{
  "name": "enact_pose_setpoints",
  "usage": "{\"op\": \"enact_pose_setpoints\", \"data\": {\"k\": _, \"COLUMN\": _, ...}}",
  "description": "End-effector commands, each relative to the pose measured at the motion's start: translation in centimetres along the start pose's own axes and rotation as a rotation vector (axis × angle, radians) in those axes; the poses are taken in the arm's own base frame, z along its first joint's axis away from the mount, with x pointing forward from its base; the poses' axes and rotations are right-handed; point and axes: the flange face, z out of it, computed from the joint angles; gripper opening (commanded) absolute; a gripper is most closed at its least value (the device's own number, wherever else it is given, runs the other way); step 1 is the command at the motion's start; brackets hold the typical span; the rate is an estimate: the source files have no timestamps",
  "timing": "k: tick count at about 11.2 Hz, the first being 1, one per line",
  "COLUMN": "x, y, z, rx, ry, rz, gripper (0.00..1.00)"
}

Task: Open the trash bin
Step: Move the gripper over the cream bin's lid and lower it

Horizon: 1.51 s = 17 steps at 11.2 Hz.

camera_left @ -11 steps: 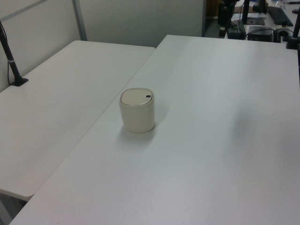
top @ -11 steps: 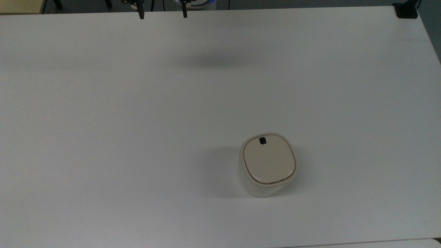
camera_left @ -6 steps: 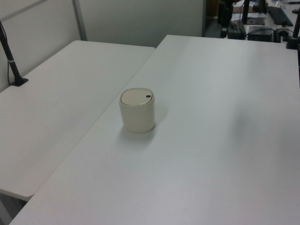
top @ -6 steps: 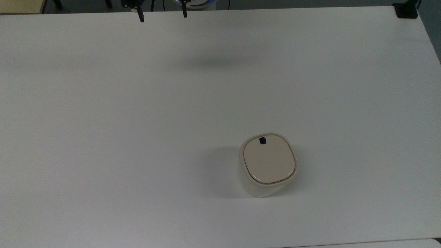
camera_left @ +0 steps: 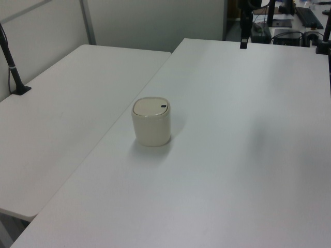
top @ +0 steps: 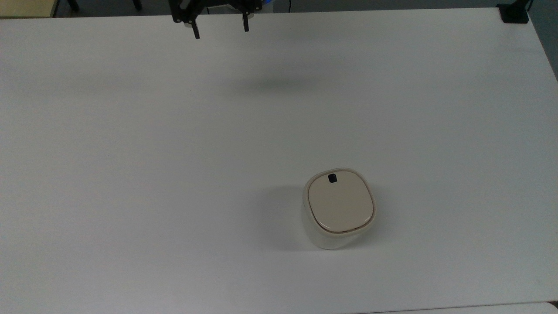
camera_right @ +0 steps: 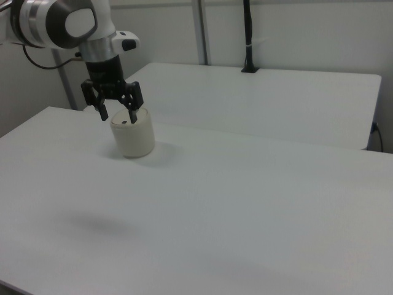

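The trash bin (top: 340, 208) stands on the white table (top: 130, 152), right of centre and toward the near edge in the top view. It is cream-white with a beige lid lying flat and shut, and a small black button (top: 332, 178) near the lid's far edge. My gripper (top: 221, 33) hangs open and empty at the table's far edge, well above the surface and far from the bin. The right view shows the gripper (camera_right: 118, 117) overlapping the bin (camera_right: 134, 140) in line of sight only. The bin (camera_left: 151, 124) and one dark finger (camera_left: 243, 39) also appear in the left view.
A second white table (camera_left: 67, 103) adjoins along the left view's left. A black clamp (top: 514, 13) sits at the top view's top right corner. A black post (camera_right: 247, 37) rises at the far table's back edge. The gripper's faint shadow (top: 274, 83) falls on the table.
The gripper has come further into the top view, moving toward the top view's right and toward the bin. The bin has not moved and its lid stays shut.
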Motion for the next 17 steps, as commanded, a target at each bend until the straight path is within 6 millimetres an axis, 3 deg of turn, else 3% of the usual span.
{"op": "enact_pose_setpoints", "data": {"k": 1, "x": 1.8, "y": -2.4, "z": 0.8, "rx": -0.007, "ry": 0.043, "rz": 0.150, "gripper": 0.70}}
{"op": "enact_pose_setpoints", "data": {"k": 2, "x": 2.4, "y": -2.9, "z": 1.2, "rx": -0.006, "ry": 0.060, "rz": 0.216, "gripper": 0.62}}
{"op": "enact_pose_setpoints", "data": {"k": 3, "x": 3.3, "y": -3.7, "z": 1.9, "rx": -0.001, "ry": 0.076, "rz": 0.302, "gripper": 0.37}}
{"op": "enact_pose_setpoints", "data": {"k": 4, "x": 4.4, "y": -4.3, "z": 1.9, "rx": 0.002, "ry": 0.097, "rz": 0.362, "gripper": 0.21}}
{"op": "enact_pose_setpoints", "data": {"k": 5, "x": 6.0, "y": -6.0, "z": 2.5, "rx": -0.001, "ry": 0.116, "rz": 0.444, "gripper": 0.07}}
{"op": "enact_pose_setpoints", "data": {"k": 6, "x": 7.6, "y": -7.2, "z": 3.0, "rx": 0.005, "ry": 0.153, "rz": 0.519, "gripper": 0.00}}
{"op": "enact_pose_setpoints", "data": {"k": 9, "x": 9.7, "y": -7.9, "z": 4.5, "rx": 0.034, "ry": 0.221, "rz": 0.659, "gripper": 0.00}}
{"op": "enact_pose_setpoints", "data": {"k": 10, "x": 10.9, "y": -8.6, "z": 6.0, "rx": 0.056, "ry": 0.248, "rz": 0.731, "gripper": 0.00}}
{"op": "enact_pose_setpoints", "data": {"k": 13, "x": 13.0, "y": -12.4, "z": 8.7, "rx": 0.100, "ry": 0.324, "rz": 0.808, "gripper": 0.00}}
{"op": "enact_pose_setpoints", "data": {"k": 17, "x": 15.0, "y": -14.7, "z": 11.7, "rx": 0.164, "ry": 0.406, "rz": 0.902, "gripper": 0.00}}
